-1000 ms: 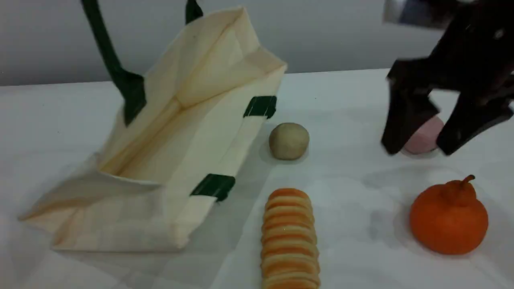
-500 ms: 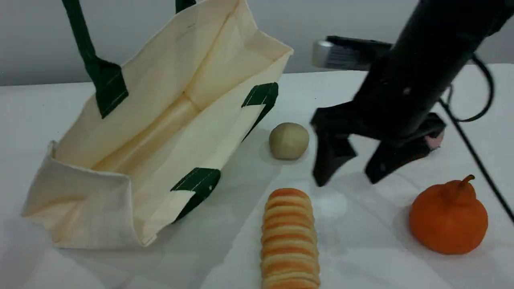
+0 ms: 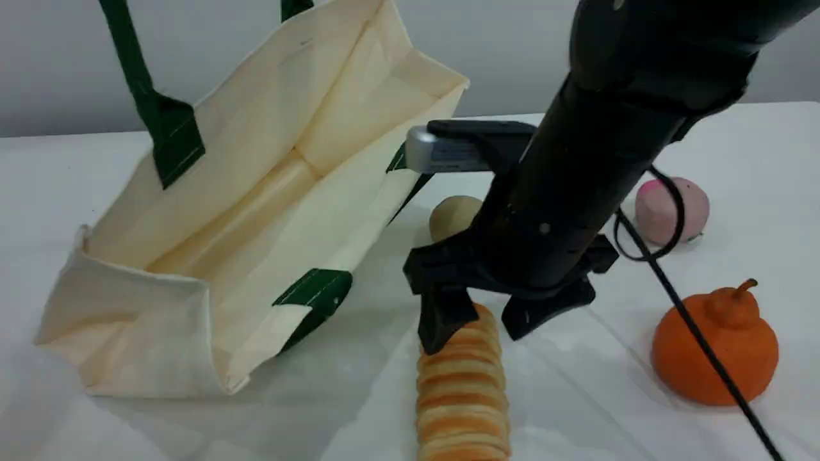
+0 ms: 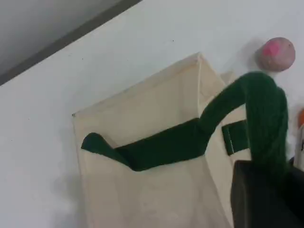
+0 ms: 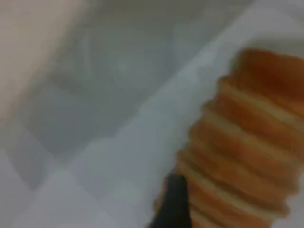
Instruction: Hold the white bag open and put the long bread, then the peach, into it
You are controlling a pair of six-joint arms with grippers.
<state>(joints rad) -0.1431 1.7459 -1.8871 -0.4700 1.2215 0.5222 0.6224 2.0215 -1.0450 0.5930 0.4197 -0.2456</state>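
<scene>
**Cream canvas tote bag (image 3: 269, 121) held open, bread under wide fingers**

We see the left gripper (image 4: 266, 192) clamped on the bag's dark green strap handle (image 4: 259, 102), holding it up above the bag. Just right of the bag lies the long orange-and-cream ribbed bread loaf (image 3: 461, 397). The right gripper (image 3: 483, 328) is spread wide over its far end. Farther right of the bag sits the pale pink round peach (image 3: 669, 208).

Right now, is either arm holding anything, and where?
The left gripper holds the bag by its green strap. The right gripper, open over the bread, holds nothing.
</scene>
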